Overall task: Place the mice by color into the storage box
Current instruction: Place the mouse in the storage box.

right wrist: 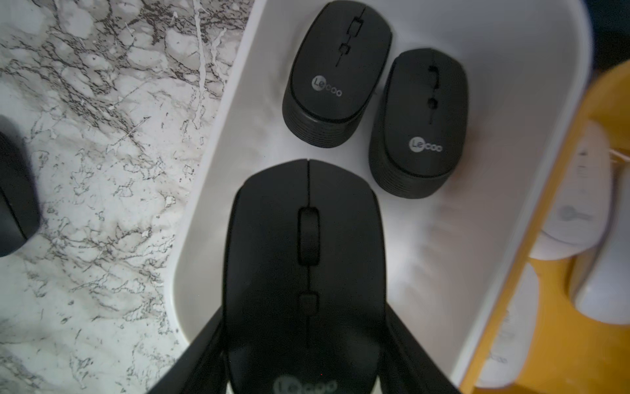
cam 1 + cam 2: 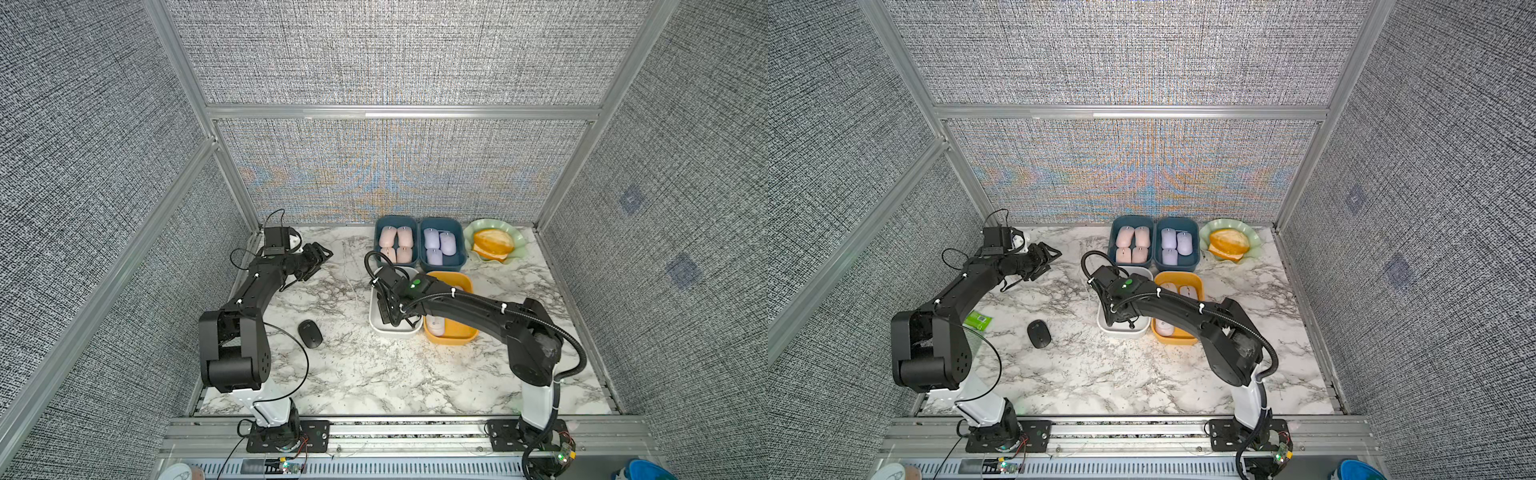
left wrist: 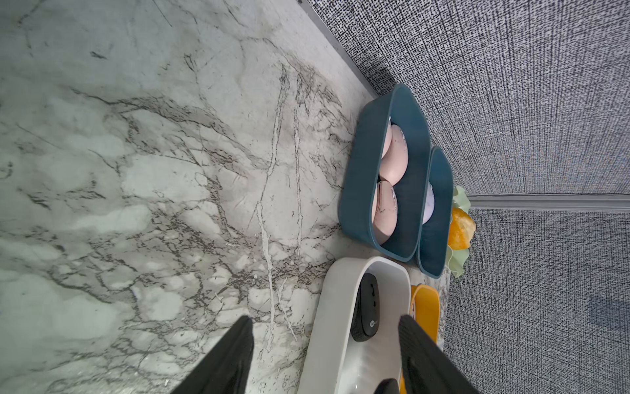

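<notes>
My right gripper (image 1: 305, 324) is shut on a black mouse (image 1: 303, 259), one finger on each of its sides, over the near end of the white box (image 1: 511, 102). Two more black mice (image 1: 335, 71) (image 1: 417, 122) lie side by side at the box's far end. In a top view the right gripper (image 2: 388, 311) reaches down into the white box (image 2: 395, 330). One black mouse (image 2: 310, 333) lies loose on the marble left of the boxes. My left gripper (image 2: 320, 259) hovers open and empty at the back left, its fingers (image 3: 414, 341) wide apart.
A blue box (image 2: 377, 232) holds several pink mice (image 2: 395, 245); the blue box beside it holds three lilac mice (image 2: 439, 245). The yellow box (image 2: 457, 332) holds white mice (image 2: 435, 326). A green dish (image 2: 517, 241) with a bread roll stands back right. A green packet (image 2: 978, 320) lies by the left arm.
</notes>
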